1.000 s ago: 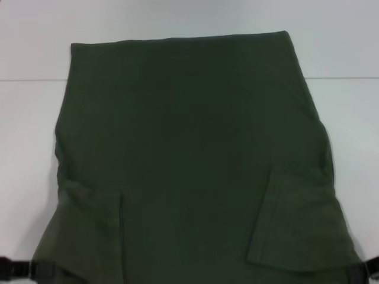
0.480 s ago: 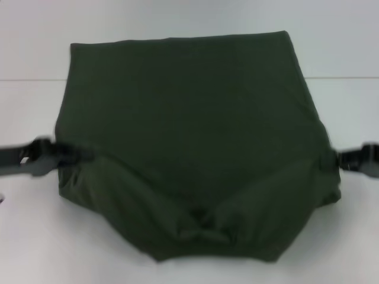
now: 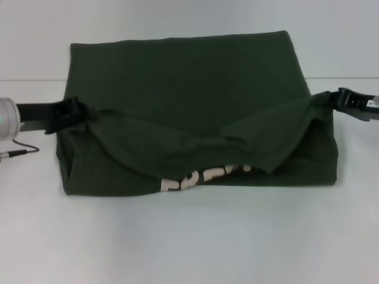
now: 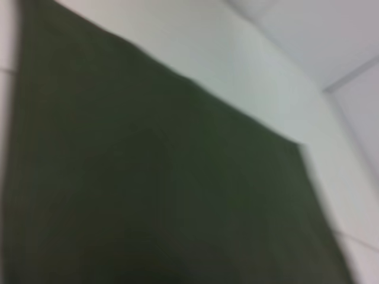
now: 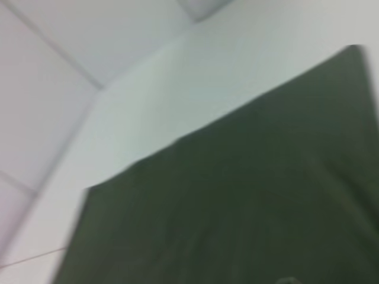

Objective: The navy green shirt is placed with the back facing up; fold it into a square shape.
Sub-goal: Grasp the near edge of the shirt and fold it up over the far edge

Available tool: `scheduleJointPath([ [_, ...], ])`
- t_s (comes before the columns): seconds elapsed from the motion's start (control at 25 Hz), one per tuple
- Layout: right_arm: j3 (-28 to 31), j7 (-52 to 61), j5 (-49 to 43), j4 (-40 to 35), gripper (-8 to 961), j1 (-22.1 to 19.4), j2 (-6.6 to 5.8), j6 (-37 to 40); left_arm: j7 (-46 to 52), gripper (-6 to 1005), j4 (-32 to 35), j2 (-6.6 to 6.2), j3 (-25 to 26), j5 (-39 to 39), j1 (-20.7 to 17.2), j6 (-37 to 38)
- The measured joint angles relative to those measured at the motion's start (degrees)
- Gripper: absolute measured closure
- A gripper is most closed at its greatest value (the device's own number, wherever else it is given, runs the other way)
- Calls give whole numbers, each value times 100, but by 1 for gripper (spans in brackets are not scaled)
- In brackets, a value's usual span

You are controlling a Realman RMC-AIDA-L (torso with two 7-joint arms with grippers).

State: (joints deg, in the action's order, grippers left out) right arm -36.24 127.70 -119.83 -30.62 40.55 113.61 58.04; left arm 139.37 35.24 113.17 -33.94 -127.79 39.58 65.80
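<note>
So the big dark olive-green soft fabric T-shirt (image 3: 195,89) is spread across the white tabletop (image 3: 189,242), taking up most of the middle of the head view, with its far edge lying flat and straight. The near part is lifted and doubled over toward the far side, hanging slack in the middle like a hammock, and under that sagging fold you can see a strip of cream block lettering (image 3: 204,177) peeking out near the front edge, only partly readable. The left black gripper (image 3: 74,112) is at the shirt's left side, pinched onto the raised corner of the cloth, with its black arm and a silver wrist section running off to the left edge of the picture. The right black gripper (image 3: 334,99) is over at the right side, clamped on the other raised corner, which sits a bit higher and farther back than the left one. The fabric stretches between the two grippers and droops lowest roughly in the centre. Both wrist views mostly show plain green cloth (image 4: 148,177) against the pale table surface (image 5: 195,77), pretty blurry, no fingers visible in either.
</note>
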Motion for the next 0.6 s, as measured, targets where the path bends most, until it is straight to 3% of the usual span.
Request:
scheduleJointPath([
  [0.12, -218, -69, 0, 82, 907, 38, 116, -654, 92, 973, 9, 78, -284, 0, -95, -480],
  [0.28, -308, -102, 23, 51, 907, 81, 187, -1009, 104, 972, 78, 121, -275, 0, -197, -749],
  [0.6, -389, -181, 33, -3, 906, 324, 168, -1012, -141, 973, 526, 77, -288, 48, -181, -594],
])
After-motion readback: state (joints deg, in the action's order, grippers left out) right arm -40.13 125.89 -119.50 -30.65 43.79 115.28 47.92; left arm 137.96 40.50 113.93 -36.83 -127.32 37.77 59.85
